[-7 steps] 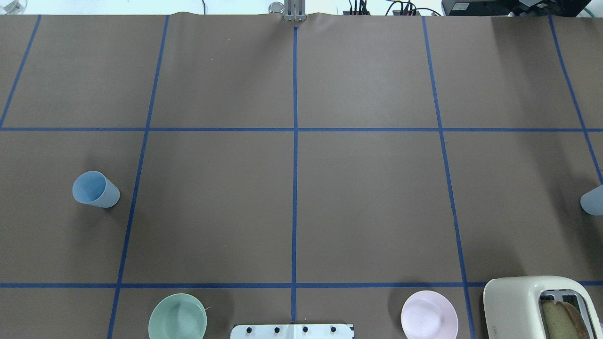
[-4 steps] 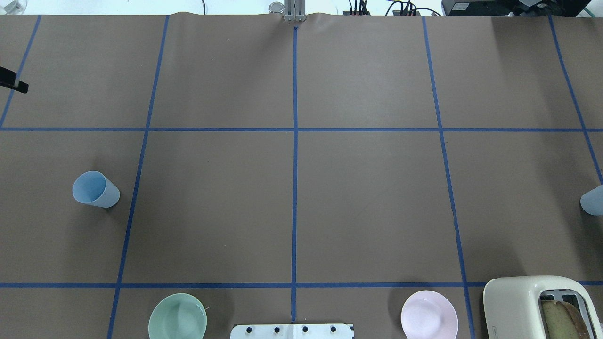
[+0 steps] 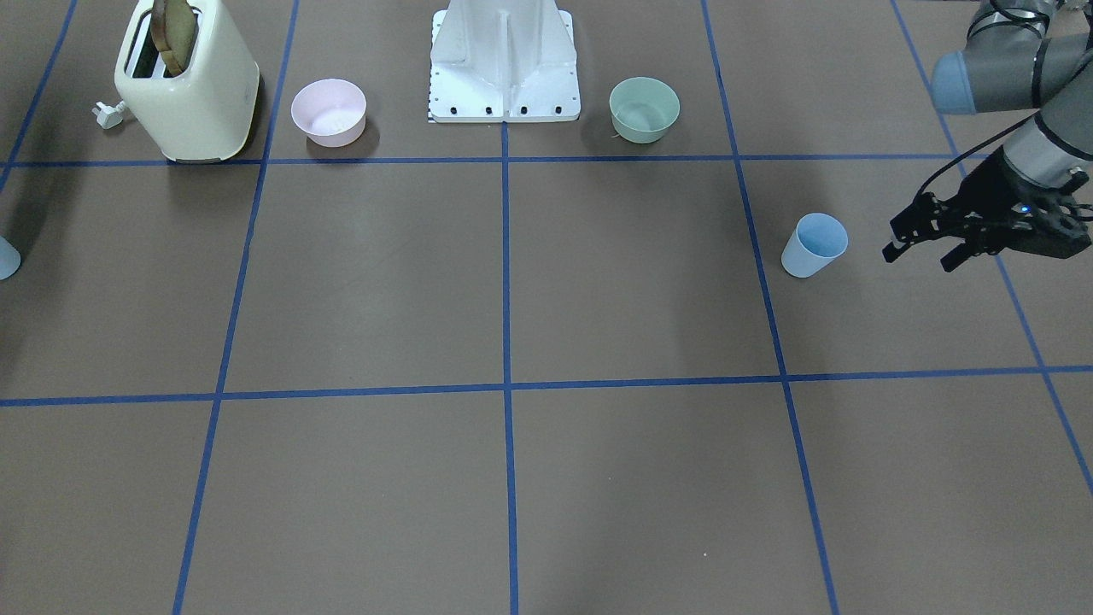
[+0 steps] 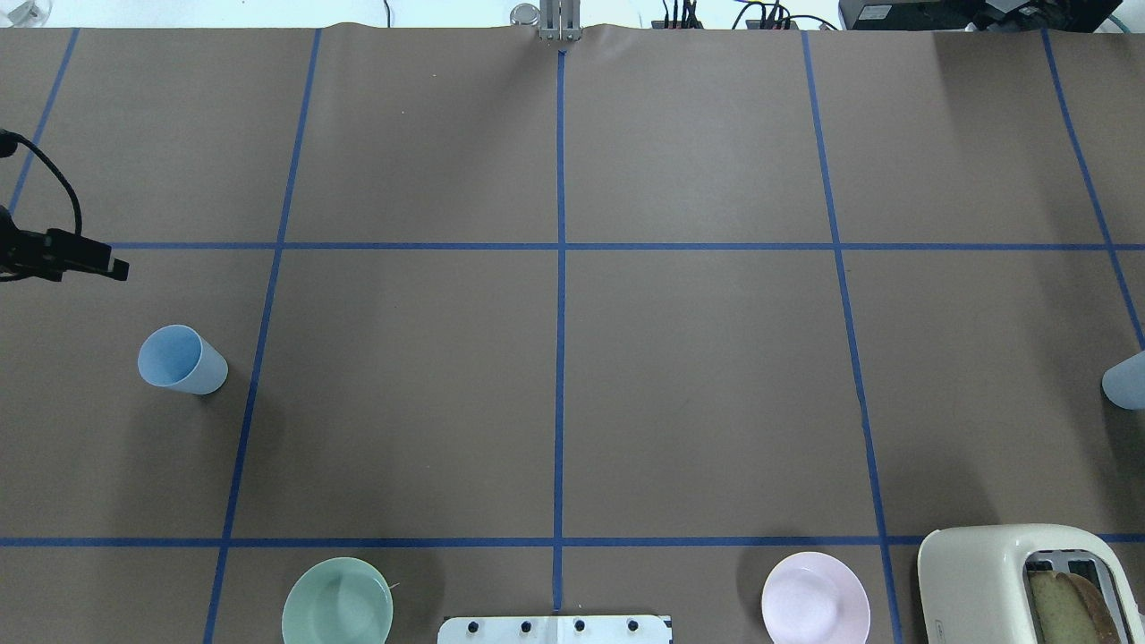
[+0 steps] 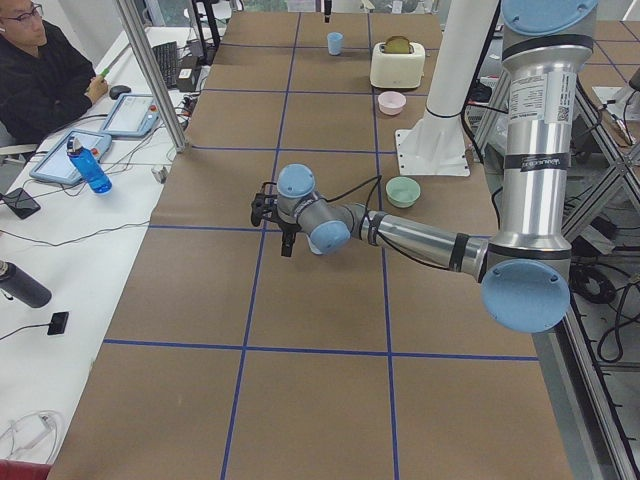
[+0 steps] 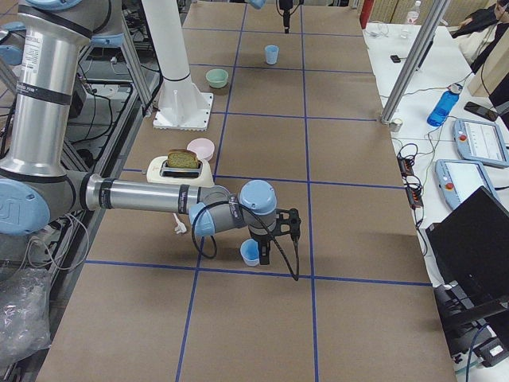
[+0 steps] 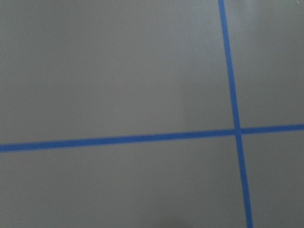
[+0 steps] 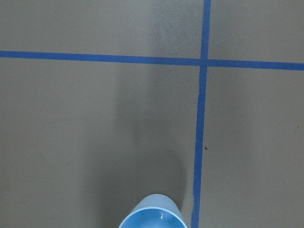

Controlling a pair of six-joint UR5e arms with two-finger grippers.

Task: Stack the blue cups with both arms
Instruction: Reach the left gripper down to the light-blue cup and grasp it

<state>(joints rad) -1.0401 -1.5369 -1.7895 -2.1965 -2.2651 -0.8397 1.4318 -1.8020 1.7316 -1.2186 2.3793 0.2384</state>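
At opposite ends of the brown-papered table [image 4: 698, 385], grey tubular left arm [image 5: 420, 235] and right arm [image 6: 143, 195] each sit by one cup, likely for paired pickup. Left gripper [image 3: 918, 259] spread, near the upright light-blue plastic tumbler [image 3: 814, 245]. Right gripper [image 6: 277, 235] by the other tumbler [image 6: 250, 253], open. No readable labels.

The left gripper [image 4: 100, 262] is near one upright blue cup [image 4: 182, 360], at eleven o'clock from it and apart, while the other blue cup [image 4: 1127, 381] is far at three o'clock.
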